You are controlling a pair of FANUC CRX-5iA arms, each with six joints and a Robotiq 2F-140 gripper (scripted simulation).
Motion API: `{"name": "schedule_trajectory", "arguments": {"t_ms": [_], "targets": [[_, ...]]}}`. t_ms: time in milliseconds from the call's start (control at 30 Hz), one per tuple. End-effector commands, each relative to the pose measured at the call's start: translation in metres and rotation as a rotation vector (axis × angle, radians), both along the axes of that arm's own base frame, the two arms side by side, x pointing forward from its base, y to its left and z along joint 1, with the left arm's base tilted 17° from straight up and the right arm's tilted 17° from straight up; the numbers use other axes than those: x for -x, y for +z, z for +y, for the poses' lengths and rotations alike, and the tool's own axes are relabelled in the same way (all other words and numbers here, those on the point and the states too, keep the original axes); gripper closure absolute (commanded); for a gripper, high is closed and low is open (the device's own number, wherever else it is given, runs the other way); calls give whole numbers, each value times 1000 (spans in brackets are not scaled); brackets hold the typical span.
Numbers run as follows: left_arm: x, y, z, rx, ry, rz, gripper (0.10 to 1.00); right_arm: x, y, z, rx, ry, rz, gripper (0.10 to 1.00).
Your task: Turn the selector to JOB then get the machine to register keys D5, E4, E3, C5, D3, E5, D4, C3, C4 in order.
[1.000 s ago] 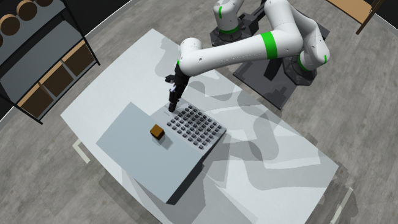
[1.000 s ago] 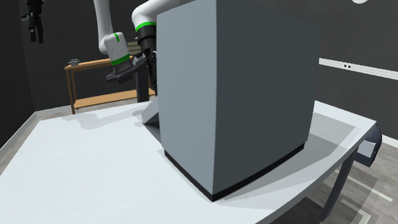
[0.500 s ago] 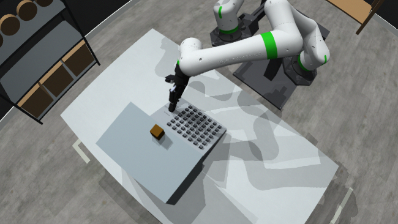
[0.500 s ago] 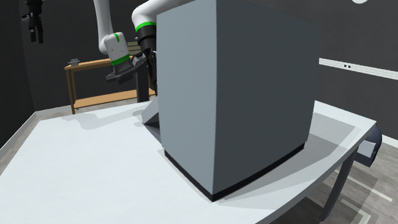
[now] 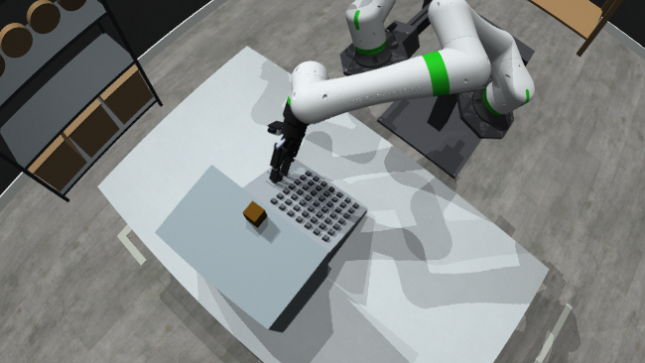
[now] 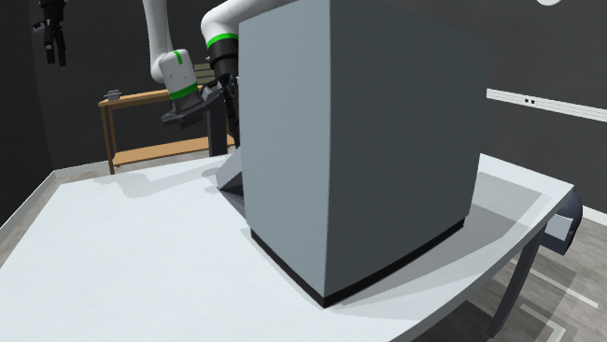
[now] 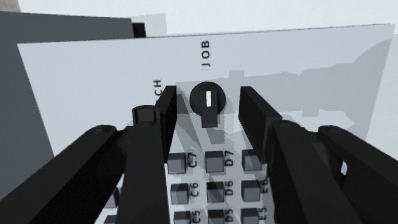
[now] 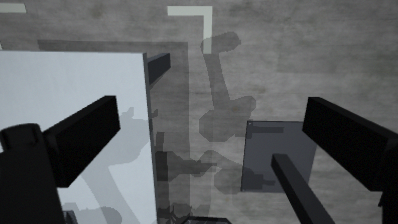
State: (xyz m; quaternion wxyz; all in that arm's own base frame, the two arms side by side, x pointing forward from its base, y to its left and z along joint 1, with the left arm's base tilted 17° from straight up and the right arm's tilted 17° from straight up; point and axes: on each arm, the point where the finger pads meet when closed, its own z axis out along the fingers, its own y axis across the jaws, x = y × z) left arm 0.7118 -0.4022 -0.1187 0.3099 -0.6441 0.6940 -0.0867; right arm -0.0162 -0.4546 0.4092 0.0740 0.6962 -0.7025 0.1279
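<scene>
The selector [image 7: 208, 119] is a black knob whose white mark points toward the JOB label. My left gripper [image 7: 208, 102] [image 5: 278, 178] is partly open, its fingers on either side of the knob with a gap on each side. It hides the selector in the top view. The sloped panel [image 7: 300, 52] [image 5: 259, 184] carries rows of dark keys. Keys C5 [image 7: 182, 218], D5 [image 7: 216, 217] and E5 [image 7: 250, 216] show at the lower edge; the lower-numbered keys are out of the left wrist view. No key looks lit. My right gripper [image 8: 211, 113] [image 6: 56, 64] is wide open and empty, away from the panel.
The tall grey cabinet [image 5: 223, 248] [image 6: 397, 140] rises directly beside the panel and hides it in the exterior view. An orange-brown block [image 5: 254, 213] shows at the cabinet's top. The white table [image 5: 164, 164] [image 6: 140, 262] extends around the machine. Shelves [image 5: 64, 84] stand beyond the table.
</scene>
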Motion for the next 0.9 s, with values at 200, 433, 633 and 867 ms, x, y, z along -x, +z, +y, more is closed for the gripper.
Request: {"name": "schedule_trajectory", "arguments": {"t_ms": [200,433,633,867], "targets": [[0,2,-1,2,0,-2,699,0,1,0,2,0,0,98],[0,2,-1,2,0,-2,699,0,1,0,2,0,0,98],[0,2,-1,2,0,-2,699,0,1,0,2,0,0,98],[1,4,-2,2,0,-2,699,0,1,0,2,0,0,98]]}}
